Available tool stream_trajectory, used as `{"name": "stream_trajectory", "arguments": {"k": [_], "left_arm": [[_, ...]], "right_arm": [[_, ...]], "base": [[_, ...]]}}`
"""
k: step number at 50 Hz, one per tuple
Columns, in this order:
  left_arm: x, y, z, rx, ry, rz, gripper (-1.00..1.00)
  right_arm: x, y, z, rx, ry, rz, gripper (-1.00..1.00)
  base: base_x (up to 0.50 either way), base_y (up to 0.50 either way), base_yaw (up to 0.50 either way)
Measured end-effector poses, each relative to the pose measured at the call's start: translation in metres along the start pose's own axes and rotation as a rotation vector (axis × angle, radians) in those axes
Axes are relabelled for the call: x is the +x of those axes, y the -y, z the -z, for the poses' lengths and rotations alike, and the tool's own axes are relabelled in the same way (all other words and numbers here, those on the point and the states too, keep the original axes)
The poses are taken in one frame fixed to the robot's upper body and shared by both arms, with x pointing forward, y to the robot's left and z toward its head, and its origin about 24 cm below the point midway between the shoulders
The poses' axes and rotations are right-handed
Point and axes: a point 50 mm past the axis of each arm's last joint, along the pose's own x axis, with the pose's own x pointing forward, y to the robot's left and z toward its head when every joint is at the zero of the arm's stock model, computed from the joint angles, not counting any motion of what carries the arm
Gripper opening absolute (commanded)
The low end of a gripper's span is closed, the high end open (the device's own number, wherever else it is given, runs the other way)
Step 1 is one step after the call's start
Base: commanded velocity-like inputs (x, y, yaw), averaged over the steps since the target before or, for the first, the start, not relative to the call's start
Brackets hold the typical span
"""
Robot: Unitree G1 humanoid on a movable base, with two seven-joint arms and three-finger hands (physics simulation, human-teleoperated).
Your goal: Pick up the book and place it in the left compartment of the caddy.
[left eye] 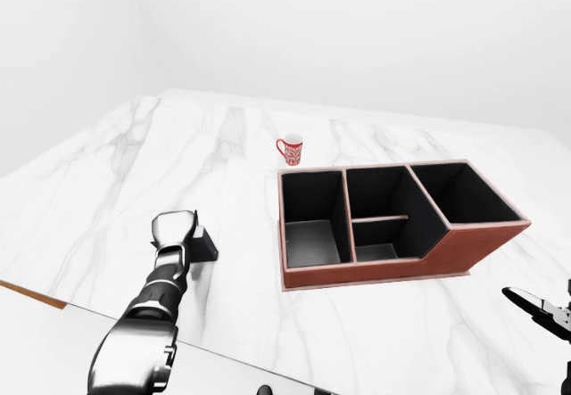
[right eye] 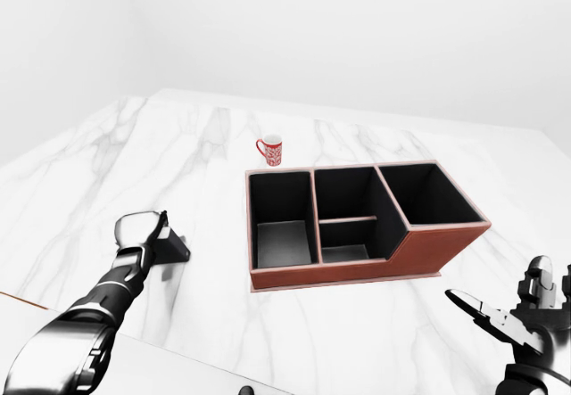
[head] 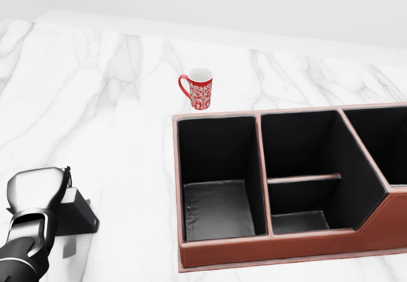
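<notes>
white marble worktop (head: 114,104) lies wide between caddy (head: 280,244) and book (head: 75,215); left hand (head: 35,193) fingers curled down over the book, grip unclear.

Our left arm (left eye: 143,324) is sheathed in glossy black and silver shells, ringed with dark segmented bands near the wrist. Our left hand (head: 35,190) wears a smooth, pale silver back plate. Our right hand (right eye: 522,319) shows black fingers with silver edges and blocky knuckles.
</notes>
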Motion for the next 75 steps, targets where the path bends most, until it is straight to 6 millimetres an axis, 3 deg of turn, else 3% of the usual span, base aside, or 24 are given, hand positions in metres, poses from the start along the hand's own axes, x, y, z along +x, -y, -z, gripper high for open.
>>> {"name": "stream_trajectory", "arguments": {"k": [15,25,39,62,75], "left_arm": [[-0.009,0.000,0.001,-0.020,0.026,-0.081,-1.00],[-0.024,-0.021,0.001,-0.067,0.052,-0.263,-1.00],[-0.058,-0.070,0.006,-0.102,0.059,-0.489,-1.00],[-0.133,-0.159,0.003,-0.195,0.088,-0.655,-1.00],[-0.162,-0.182,-0.009,-0.251,0.153,-0.697,-1.00]], "right_arm": [[0.000,0.000,-0.001,-0.002,0.002,-0.001,1.00],[-0.001,0.000,-0.001,-0.003,0.002,-0.001,1.00],[-0.001,0.000,0.000,-0.001,-0.001,0.002,1.00],[0.001,0.001,0.001,0.004,-0.006,0.006,1.00],[0.000,0.001,0.000,0.004,-0.001,0.005,1.00]], "base": [[0.00,0.00,0.00],[0.00,0.00,0.00],[0.00,0.00,0.00],[0.00,0.00,0.00],[0.00,0.00,0.00]]}}
